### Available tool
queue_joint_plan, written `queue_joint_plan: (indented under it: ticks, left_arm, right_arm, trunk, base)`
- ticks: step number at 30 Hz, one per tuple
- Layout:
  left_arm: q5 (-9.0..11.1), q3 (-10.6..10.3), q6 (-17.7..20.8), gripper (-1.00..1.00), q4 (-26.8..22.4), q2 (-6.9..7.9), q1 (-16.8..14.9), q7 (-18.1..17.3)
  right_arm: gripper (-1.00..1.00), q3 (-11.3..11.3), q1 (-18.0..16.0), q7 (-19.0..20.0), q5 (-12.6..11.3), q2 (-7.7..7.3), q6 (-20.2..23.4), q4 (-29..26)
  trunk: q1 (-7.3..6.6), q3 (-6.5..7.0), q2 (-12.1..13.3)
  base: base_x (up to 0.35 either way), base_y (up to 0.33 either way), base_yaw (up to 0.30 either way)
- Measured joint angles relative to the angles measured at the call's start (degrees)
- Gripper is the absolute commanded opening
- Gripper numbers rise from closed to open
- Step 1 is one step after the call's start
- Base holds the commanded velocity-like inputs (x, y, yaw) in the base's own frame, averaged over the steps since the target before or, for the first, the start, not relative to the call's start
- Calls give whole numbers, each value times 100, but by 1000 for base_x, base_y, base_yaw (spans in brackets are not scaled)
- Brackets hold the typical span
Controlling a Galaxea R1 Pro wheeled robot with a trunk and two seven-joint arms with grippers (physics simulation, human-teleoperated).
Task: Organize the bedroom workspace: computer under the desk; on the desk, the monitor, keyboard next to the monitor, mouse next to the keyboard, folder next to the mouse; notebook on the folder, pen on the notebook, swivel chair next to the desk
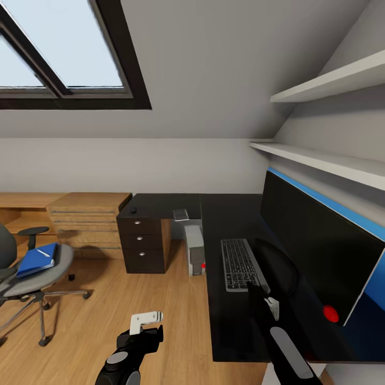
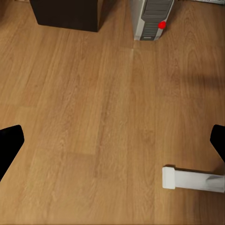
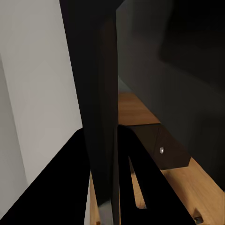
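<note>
The right gripper point(image 1: 266, 298) is dark against the dark desk point(image 1: 235, 331), so in the head view I cannot tell if its fingers are apart or together. The right wrist view is hard to read: a thin dark slab, the keyboard seen edge-on, stands right in front of the camera, with black shapes low down, and a dark drawer with a silver knob point(image 3: 161, 150) shows past it. The right gripper holds the near end of the keyboard point(image 1: 240, 263), which is thin with dark grey keys and is held up over the desk beside the monitor point(image 1: 315, 251), a wide black screen with a red dot at its lower corner. The left gripper point(image 1: 143, 325) hangs low over the wood floor point(image 2: 93, 117), and its black fingers point(image 2: 9, 145) sit far apart with nothing between them. The left wrist view shows the grey computer point(image 2: 152, 18) with its red dot, ahead of that gripper, next to the black drawer unit point(image 2: 65, 14). Far off to the left gripper's side, the blue folder point(image 1: 36, 259) lies on the grey swivel chair point(image 1: 37, 280), which is cut off at the picture's edge.
</note>
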Motion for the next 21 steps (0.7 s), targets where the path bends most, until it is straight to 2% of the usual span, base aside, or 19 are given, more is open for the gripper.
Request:
queue_joint_plan:
  ticks: [4,11,18,21]
  left_arm:
    - [0,0,-6,100,0,0,0,0]
    - [0,0,15,100,0,0,0,0]
    - [0,0,-1,100,0,0,0,0]
    - [5,0,7,100,0,0,0,0]
  right_arm:
    - [-100,2,0,-14,1,-9,20,-2]
    - [-100,10,-1,-60,2,-38,223,-2]
    - [-100,9,0,-62,2,-55,247,-3]
    - [-100,9,0,-59,2,-73,247,-3]
  trunk:
    - [-1,0,0]
    - [1,0,0]
    - [-2,0,0]
    - [0,0,1]
  base:
    - [205,-75,0]
    - [63,-12,0]
    - [280,-78,0]
    - [120,-65,0]
